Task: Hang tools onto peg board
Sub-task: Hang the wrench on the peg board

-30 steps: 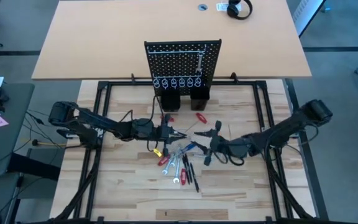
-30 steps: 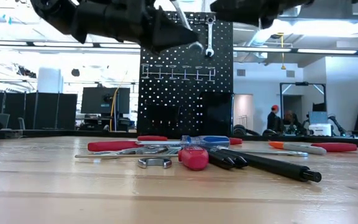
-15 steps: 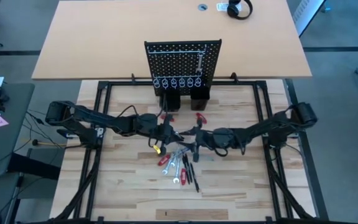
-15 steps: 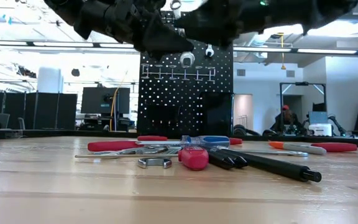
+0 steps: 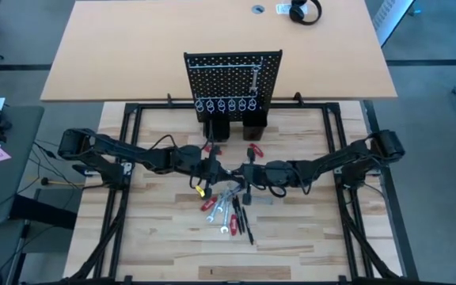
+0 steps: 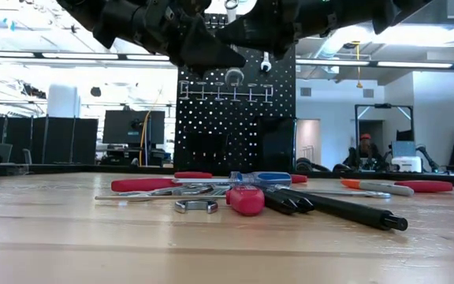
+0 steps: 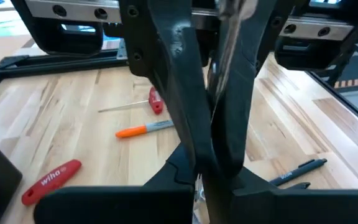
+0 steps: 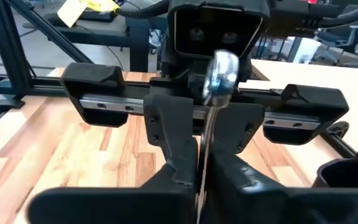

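Midair, left gripper (image 5: 218, 169) jaws clamp silver wrench (image 8: 218, 74); right gripper (image 5: 244, 176) jaws' state unclear.

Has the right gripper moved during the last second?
Yes. The right gripper has swung leftward toward the left gripper, now in front of the peg board.

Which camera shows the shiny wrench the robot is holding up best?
The right wrist view: the wrench stands upright, ring end up, pinched in the left gripper. The left wrist view shows only its blurred shank. The low view shows just its two ends. The high view hides it between both arms.
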### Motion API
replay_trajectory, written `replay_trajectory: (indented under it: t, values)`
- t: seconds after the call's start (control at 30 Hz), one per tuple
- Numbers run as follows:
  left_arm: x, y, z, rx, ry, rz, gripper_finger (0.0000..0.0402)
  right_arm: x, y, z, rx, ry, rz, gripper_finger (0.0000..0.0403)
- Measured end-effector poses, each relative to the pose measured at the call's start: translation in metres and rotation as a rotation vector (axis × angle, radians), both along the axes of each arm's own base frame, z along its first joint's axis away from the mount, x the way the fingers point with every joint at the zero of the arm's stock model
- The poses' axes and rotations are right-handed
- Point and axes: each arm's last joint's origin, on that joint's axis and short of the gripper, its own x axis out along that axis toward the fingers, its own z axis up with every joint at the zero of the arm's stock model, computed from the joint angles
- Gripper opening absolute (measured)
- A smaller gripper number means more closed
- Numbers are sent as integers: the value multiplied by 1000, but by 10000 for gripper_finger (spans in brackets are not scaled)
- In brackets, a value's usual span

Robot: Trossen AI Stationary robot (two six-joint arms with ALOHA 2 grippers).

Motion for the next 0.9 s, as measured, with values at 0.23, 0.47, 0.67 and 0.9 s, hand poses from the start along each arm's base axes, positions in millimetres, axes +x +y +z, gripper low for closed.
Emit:
replay_trajectory:
  t: [0.23, 0.47, 0.67, 0.9]
  values:
    - [1, 0, 5, 17, -42, 2, 22, -7, -6, 14, -7, -28, -14, 18]
    - [2, -4, 4, 64, -63, -17, 27, -12, -8, 24, -5, -56, -15, 18]
    - [-2, -6, 0, 59, -128, -26, 6, -12, -5, 25, -10, -69, -6, 18]
    - [-5, -7, -3, 32, -153, -28, 2, -12, -5, 27, -26, -74, -6, 66]
